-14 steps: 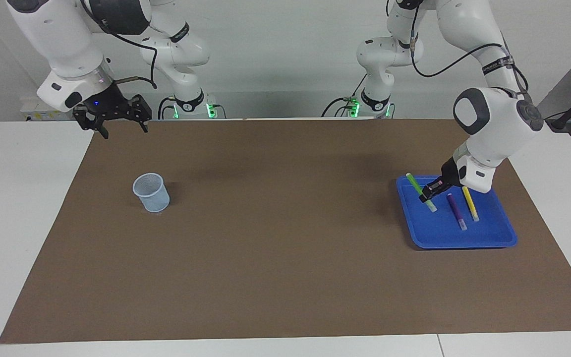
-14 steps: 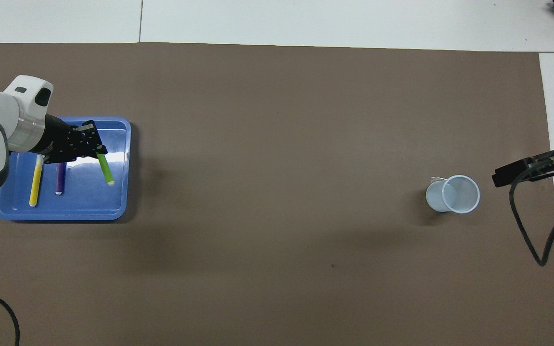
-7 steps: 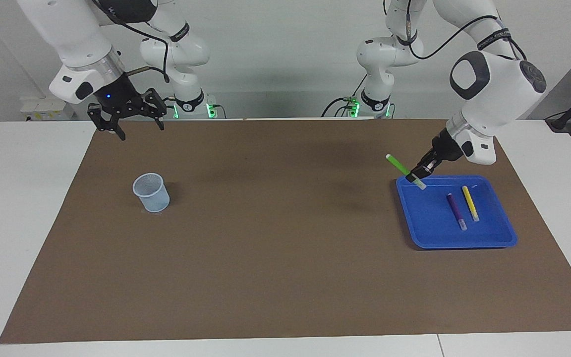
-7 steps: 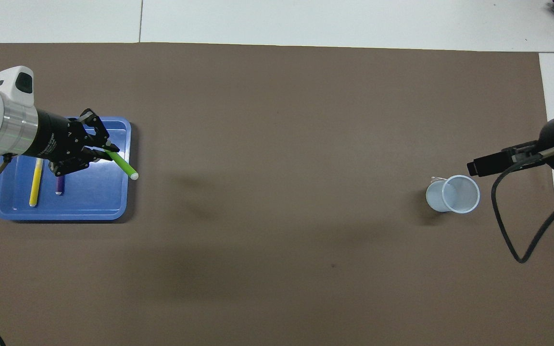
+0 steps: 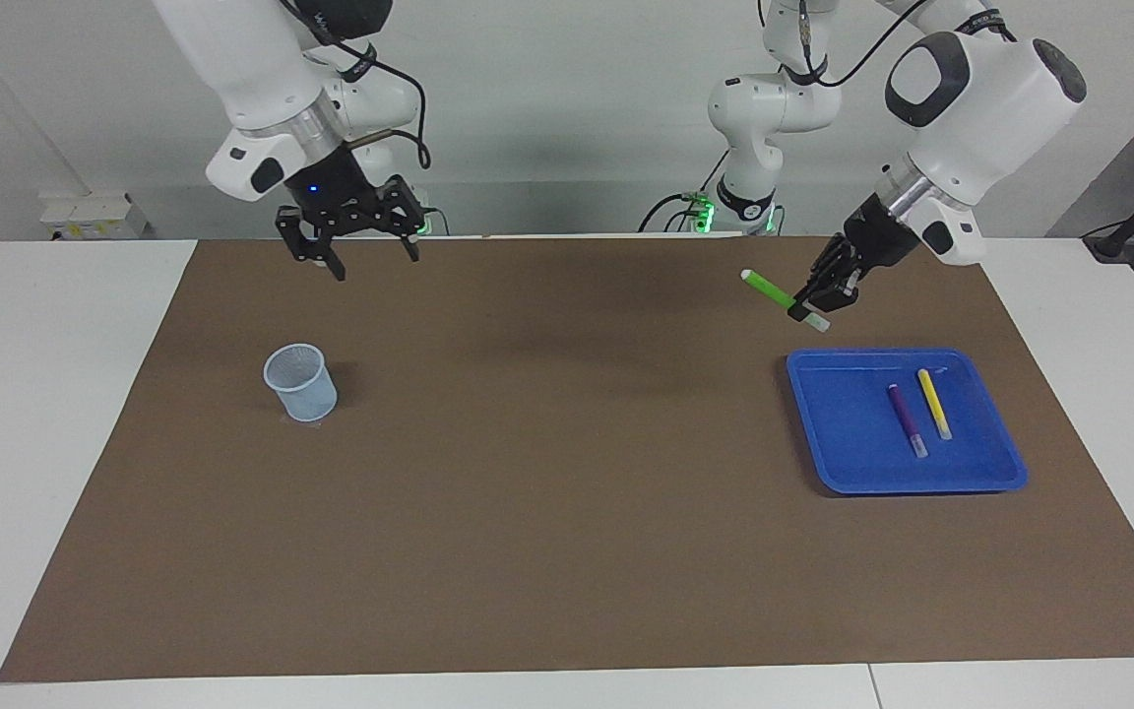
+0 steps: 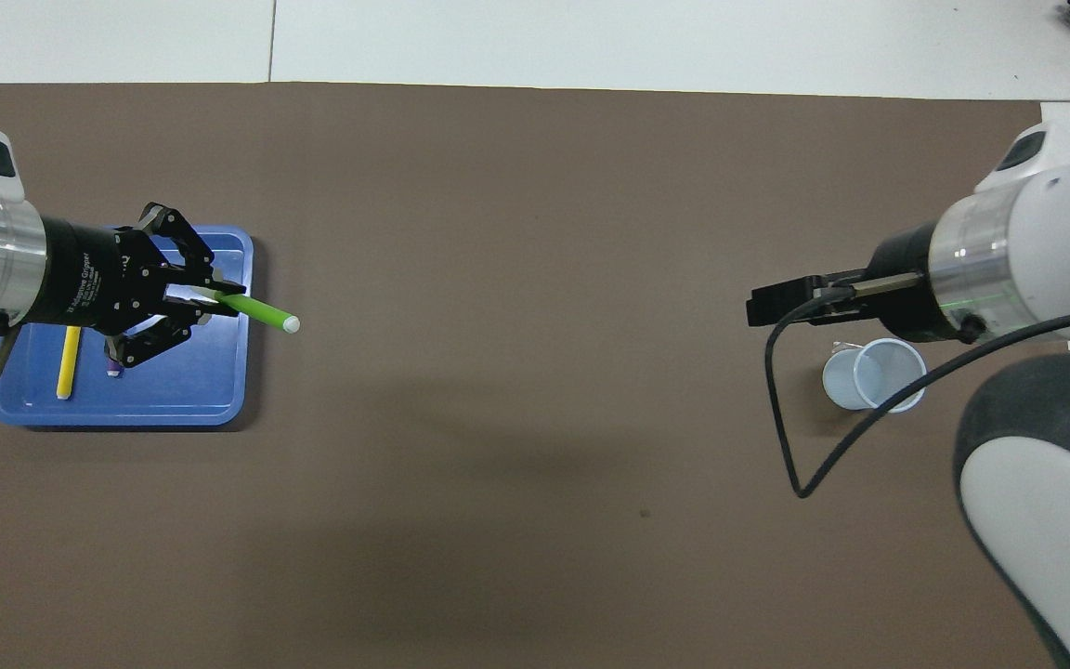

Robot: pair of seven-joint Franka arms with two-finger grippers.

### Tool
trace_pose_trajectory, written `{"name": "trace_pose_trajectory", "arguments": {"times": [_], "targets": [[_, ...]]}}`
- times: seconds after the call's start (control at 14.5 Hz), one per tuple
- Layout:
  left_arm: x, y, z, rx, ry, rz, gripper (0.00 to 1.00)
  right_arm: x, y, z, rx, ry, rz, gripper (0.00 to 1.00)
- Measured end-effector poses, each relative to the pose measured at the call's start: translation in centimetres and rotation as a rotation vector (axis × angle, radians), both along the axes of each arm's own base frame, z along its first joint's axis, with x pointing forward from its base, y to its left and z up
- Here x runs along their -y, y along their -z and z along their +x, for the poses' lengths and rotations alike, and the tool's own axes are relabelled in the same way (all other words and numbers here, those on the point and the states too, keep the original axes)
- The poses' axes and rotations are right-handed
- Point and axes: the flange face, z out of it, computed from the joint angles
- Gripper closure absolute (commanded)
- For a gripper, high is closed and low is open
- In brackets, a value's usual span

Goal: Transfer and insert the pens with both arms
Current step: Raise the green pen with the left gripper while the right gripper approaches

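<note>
A white bench (image 5: 55, 414) fills both views, and a big brown mat (image 5: 547, 492) covers most of it.

The right arm (image 5: 252, 79) comes down from the upper left of the facing view. In the overhead view it fills the right edge. The left arm (image 5: 971, 89) comes down from the upper right of the facing view, and in the overhead view it comes in at the left edge.

A blue tray (image 5: 862, 463) sits on the mat at the middle right of the facing view. In the overhead view the tray (image 6: 210, 390) is at the middle left.

A small pale cup (image 5: 300, 382) stands upright on the mat at the middle left of the facing view, toward the right arm's end of the bench. The right gripper (image 5: 370, 259) hangs in the air at the upper left of that view, over the mat. Its fingers are spread apart and hold nothing.

The left gripper (image 5: 816, 300) is up in the air at the upper right of the facing view, over the mat just beside the tray. It is squeezed tight on the green pen (image 5: 774, 292). The pen is tilted, and its free end points toward the middle of the bench.

The purple pen (image 5: 906, 416) and the yellow pen (image 5: 933, 403) lie flat in the tray, side by side and not touching.
</note>
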Motion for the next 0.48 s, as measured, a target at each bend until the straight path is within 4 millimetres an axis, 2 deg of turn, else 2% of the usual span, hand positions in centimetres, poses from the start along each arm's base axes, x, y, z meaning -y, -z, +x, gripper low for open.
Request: {"name": "trace_pose_trajectory", "arguments": {"times": [0.21, 0.35, 0.48], "targets": [[1.6, -0.5, -0.5, -0.043, -0.057, -0.074, 1.0, -1.6, 1.0, 0.3, -0.029, 0.109, 0.145, 0.0], [2.3, 0.0, -0.8, -0.075, -0.075, -0.139, 1.0, -2.1, 1.5, 0.3, -0.053, 0.182, 0.196, 0.0], [2.6, 0.5, -1.2, -0.108, -0.099, -0.187, 1.0, -3.8, 1.5, 0.1, -0.068, 0.242, 0.244, 0.0]]}}
